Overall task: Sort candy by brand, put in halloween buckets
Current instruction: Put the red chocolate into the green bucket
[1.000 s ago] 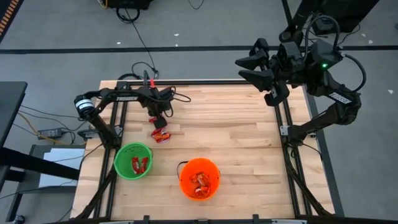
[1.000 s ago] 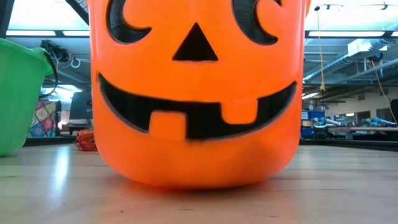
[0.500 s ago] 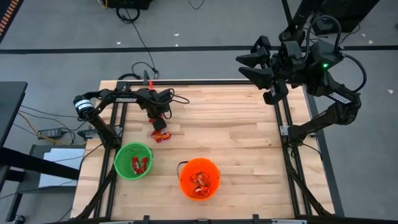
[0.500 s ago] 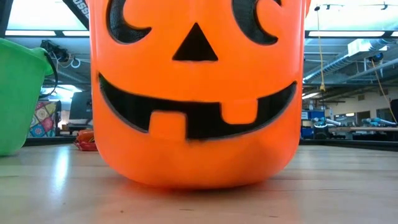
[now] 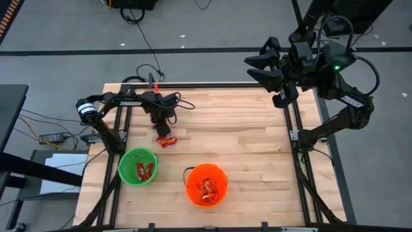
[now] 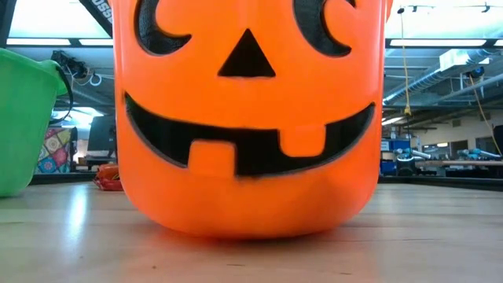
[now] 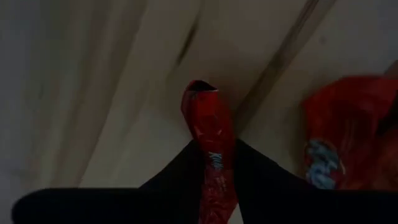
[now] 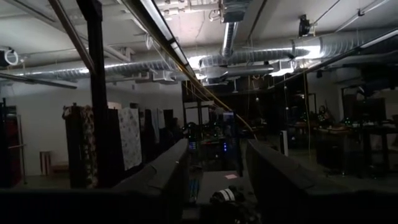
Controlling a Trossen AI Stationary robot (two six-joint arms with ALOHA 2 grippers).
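The red flat wrapped candy [image 7: 211, 149] sits between the left gripper's [image 5: 163, 128] nearly closed jaws. Lift it straight off the wooden bench [image 5: 244, 142], then carry it over the bright green plastic bucket [image 5: 126, 169]. The right gripper [image 5: 262, 66] waits aside, jaws apart and empty.

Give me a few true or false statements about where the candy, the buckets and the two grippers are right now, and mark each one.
1. The left gripper is down at the table with a red candy between its fingers. True.
2. The right gripper is inside the orange bucket. False: it hangs raised by the table's far right corner, holding nothing.
3. The green bucket has red-wrapped candy in it. True.
4. The orange bucket is empty. False: wrapped pieces lie inside it.
5. All the candy is already in the buckets. False: a small pile of candy lies on the table by the left gripper.
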